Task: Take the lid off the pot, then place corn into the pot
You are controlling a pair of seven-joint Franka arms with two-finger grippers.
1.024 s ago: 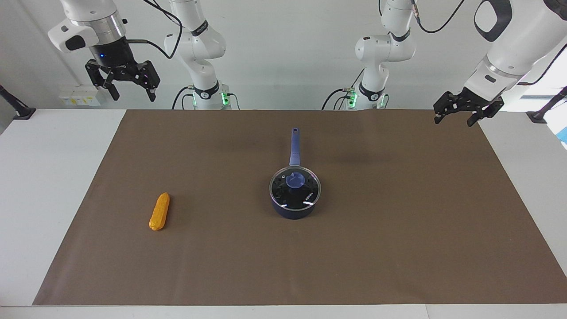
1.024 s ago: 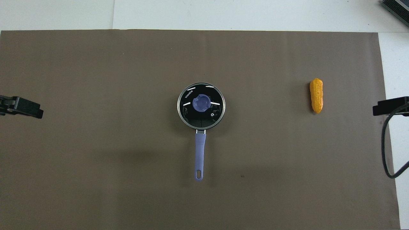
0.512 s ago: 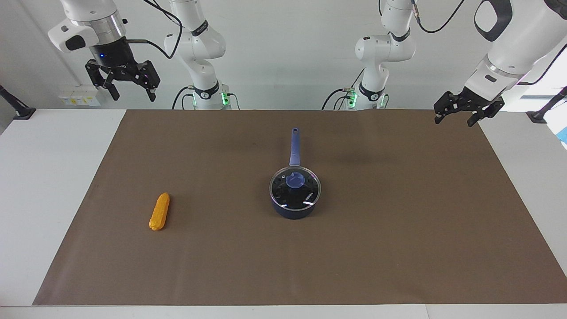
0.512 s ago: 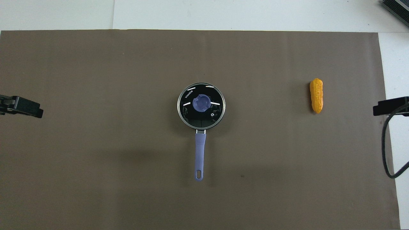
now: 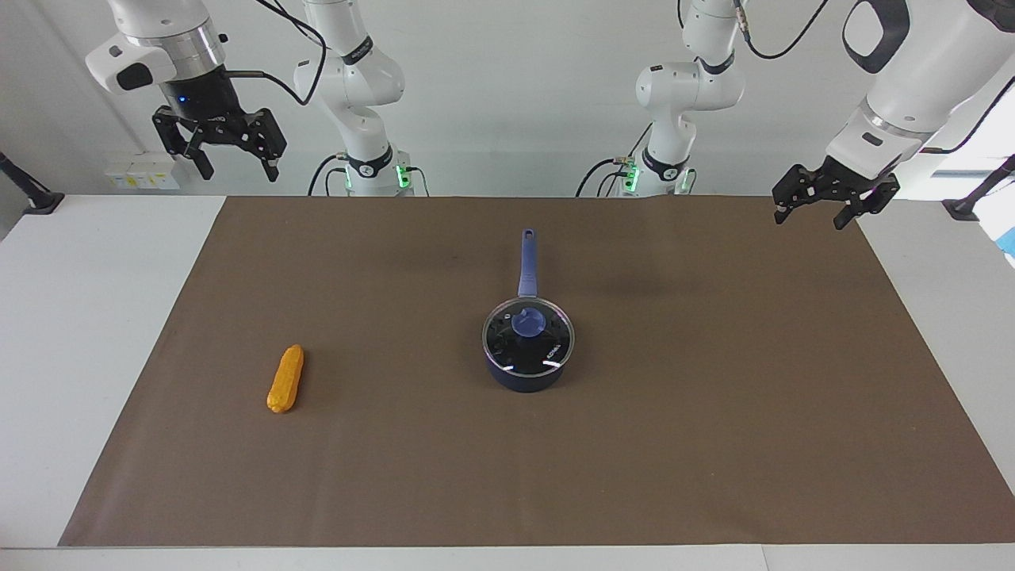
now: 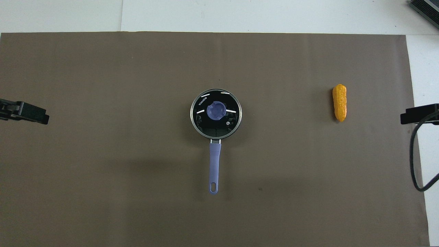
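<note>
Brown matting point(image 5: 714, 444) covers the desk point(image 5: 87, 317); the lid point(image 5: 528, 335) sits on the pot point(image 5: 523, 379), the corn point(image 5: 285, 379) well apart toward the right arm's end. Both the left pincer point(image 5: 815, 212) and right pincer point(image 5: 235, 168) hang raised with fingers apart, holding nothing.

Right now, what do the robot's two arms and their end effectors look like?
Both arms are glossy white with rounded joints, black rings and black cables looping along them. Each base shows green lights. The right end effector and left end effector are black with two fingers; a small blue light glows above the right one.
</note>
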